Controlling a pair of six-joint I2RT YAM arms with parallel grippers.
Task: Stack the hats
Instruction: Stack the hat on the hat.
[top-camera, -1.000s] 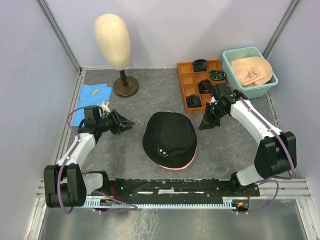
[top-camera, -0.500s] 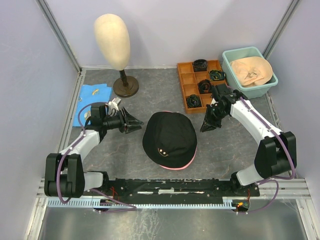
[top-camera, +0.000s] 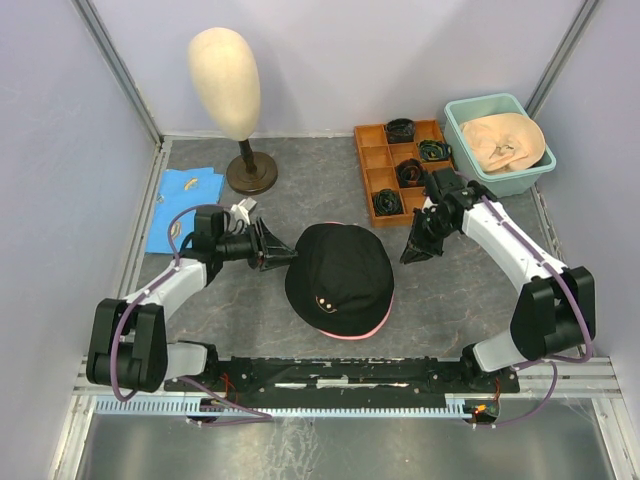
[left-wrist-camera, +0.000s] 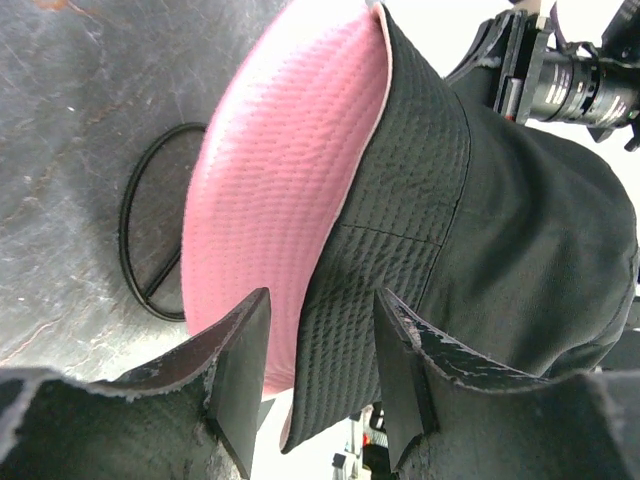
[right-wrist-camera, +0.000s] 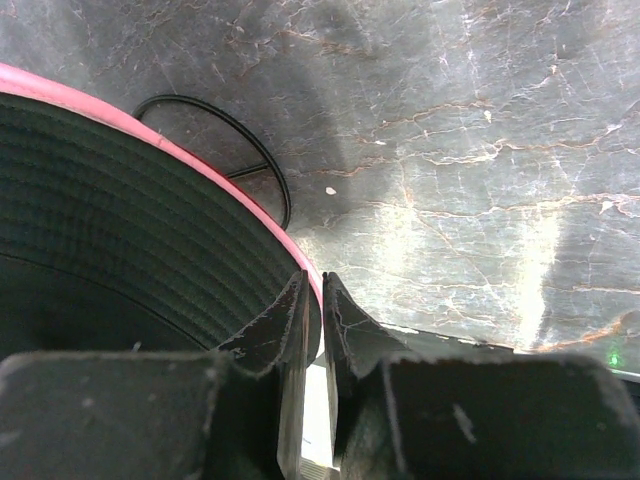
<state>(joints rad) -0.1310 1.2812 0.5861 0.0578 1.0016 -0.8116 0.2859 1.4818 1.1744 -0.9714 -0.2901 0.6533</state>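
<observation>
A black bucket hat (top-camera: 340, 272) with a pink lining lies crown up in the middle of the table. My left gripper (top-camera: 282, 254) is at its left brim. In the left wrist view the fingers (left-wrist-camera: 240, 350) stand open on either side of the brim of the hat (left-wrist-camera: 500, 200), pink underside on the left, with gaps on both sides. My right gripper (top-camera: 414, 247) hangs just right of the hat, shut with nothing seen between its fingers (right-wrist-camera: 345, 320). The hat's pink-edged rim (right-wrist-camera: 120, 220) runs past them. A beige hat (top-camera: 503, 140) sits in the teal tub (top-camera: 480, 101).
A cream mannequin head (top-camera: 224, 80) on a brown stand (top-camera: 251, 172) is at the back left, with a blue cloth (top-camera: 185, 190) beside it. An orange compartment tray (top-camera: 372, 158) holding black coiled items sits at the back right. A thin black ring (left-wrist-camera: 150, 240) lies on the table by the hat.
My left arm has swung right to the hat's left brim and its jaws have spread wider, now straddling the brim. The right arm has barely moved.
</observation>
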